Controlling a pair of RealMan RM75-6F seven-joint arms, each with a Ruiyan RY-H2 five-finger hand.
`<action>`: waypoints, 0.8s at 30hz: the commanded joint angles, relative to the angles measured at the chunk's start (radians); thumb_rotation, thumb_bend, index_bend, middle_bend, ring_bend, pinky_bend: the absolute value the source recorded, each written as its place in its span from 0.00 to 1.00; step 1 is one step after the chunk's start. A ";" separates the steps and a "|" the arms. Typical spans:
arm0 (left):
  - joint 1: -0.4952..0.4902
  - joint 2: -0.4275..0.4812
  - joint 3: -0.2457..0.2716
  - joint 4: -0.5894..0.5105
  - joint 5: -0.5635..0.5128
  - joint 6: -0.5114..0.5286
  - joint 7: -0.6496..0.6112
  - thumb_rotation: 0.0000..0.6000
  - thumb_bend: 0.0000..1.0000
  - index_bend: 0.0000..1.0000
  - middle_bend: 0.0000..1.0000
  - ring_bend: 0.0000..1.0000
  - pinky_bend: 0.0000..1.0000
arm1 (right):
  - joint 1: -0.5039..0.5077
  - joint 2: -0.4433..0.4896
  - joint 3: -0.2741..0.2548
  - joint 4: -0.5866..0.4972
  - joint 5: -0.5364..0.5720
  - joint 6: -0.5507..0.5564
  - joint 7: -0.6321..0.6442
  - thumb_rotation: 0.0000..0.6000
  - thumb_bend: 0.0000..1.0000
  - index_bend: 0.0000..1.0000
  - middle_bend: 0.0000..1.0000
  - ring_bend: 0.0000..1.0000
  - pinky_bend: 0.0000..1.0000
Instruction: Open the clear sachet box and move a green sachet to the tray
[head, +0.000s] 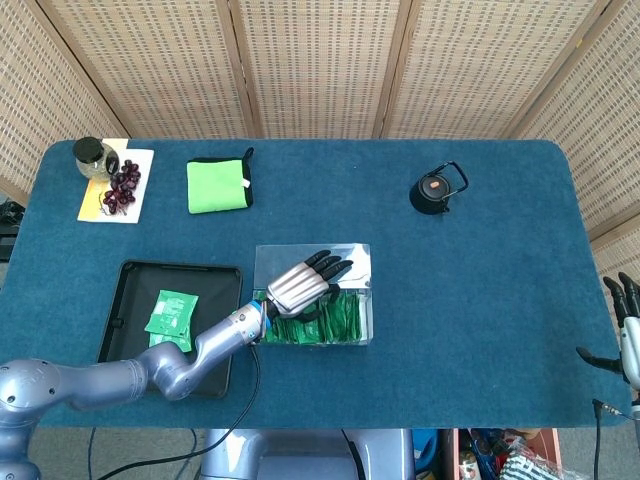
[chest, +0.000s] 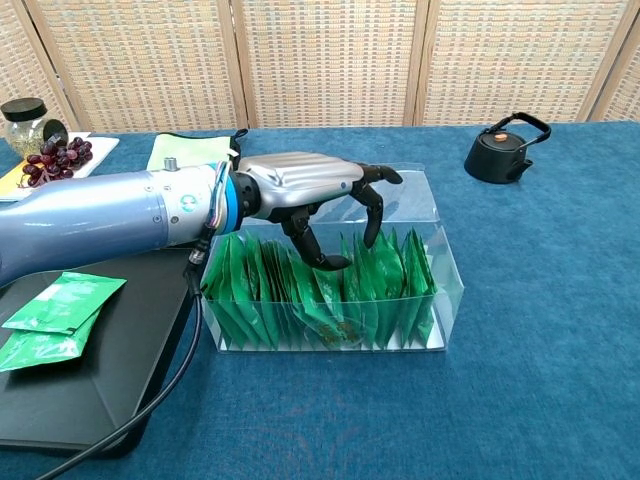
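The clear sachet box (head: 362, 325) (chest: 445, 290) stands open at mid-table, its lid folded back behind it, packed with several upright green sachets (chest: 260, 295). My left hand (head: 298, 283) (chest: 300, 190) hovers over the box with fingers apart. Its thumb and fingertips (chest: 370, 232) dip into the tops of the sachets, but no sachet is clearly gripped. The black tray (head: 125, 285) (chest: 120, 370) lies left of the box with two green sachets (head: 170, 312) (chest: 60, 305) in it. My right hand (head: 625, 330) hangs at the far right edge, fingers spread, holding nothing.
A black teapot (head: 437, 190) (chest: 503, 150) sits at the back right. A green cloth (head: 218, 185) lies at the back left. Beside it is a white plate with grapes (head: 124, 187) and a jar (head: 92, 156). A black cable (chest: 170, 370) trails over the tray's edge.
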 joint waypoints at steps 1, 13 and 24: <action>0.000 -0.004 0.001 0.003 -0.001 0.004 0.004 1.00 0.38 0.48 0.00 0.00 0.00 | 0.000 0.000 0.000 0.000 0.000 0.001 0.001 1.00 0.00 0.00 0.00 0.00 0.00; 0.005 -0.008 0.005 0.002 -0.003 0.021 0.020 1.00 0.45 0.58 0.00 0.00 0.00 | -0.001 0.001 0.000 0.001 -0.001 0.001 0.003 1.00 0.00 0.00 0.00 0.00 0.00; 0.016 0.015 0.002 -0.029 0.000 0.042 0.019 1.00 0.45 0.63 0.00 0.00 0.00 | -0.001 0.001 -0.001 -0.001 -0.005 0.005 0.001 1.00 0.00 0.00 0.00 0.00 0.00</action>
